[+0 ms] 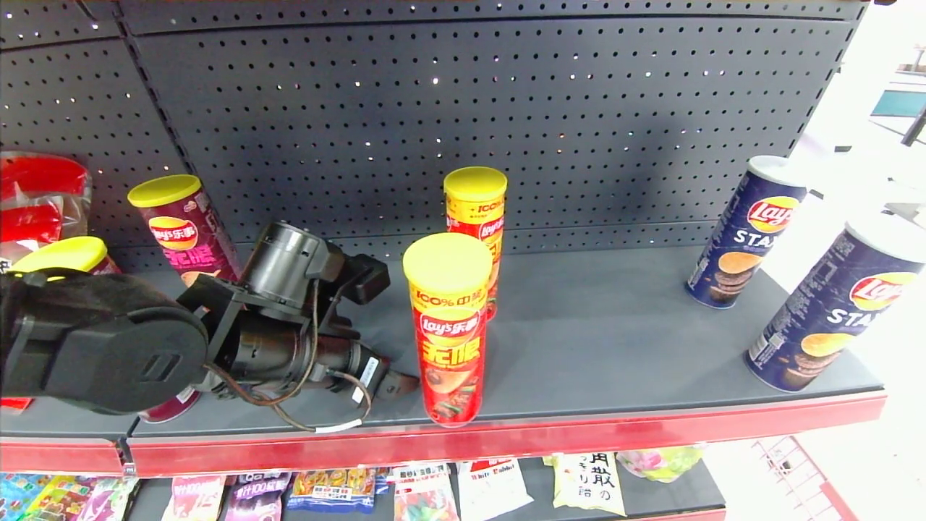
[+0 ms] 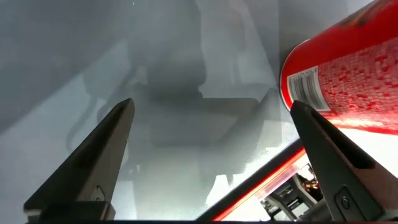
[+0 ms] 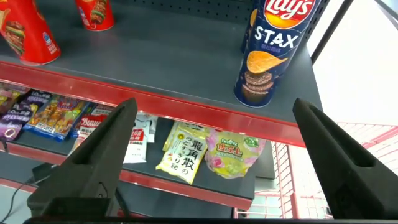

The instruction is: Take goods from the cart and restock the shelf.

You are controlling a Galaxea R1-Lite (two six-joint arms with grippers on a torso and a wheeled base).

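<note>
On the shelf (image 1: 593, 340), a red can (image 1: 448, 340) stands just beside the left gripper (image 2: 212, 104), jaws released; the right gripper (image 3: 214, 102) has its jaws spread and empty too.

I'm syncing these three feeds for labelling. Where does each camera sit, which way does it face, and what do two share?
Head: on the robot's head, facing forward and down at the shelf; left arm in view.
Left wrist: on that wrist, facing the shelf board; open left gripper frames it.
Right wrist: facing the shelf's front edge and snack bags below; open right gripper frames it.
Shared: all three show the front red can.
</note>
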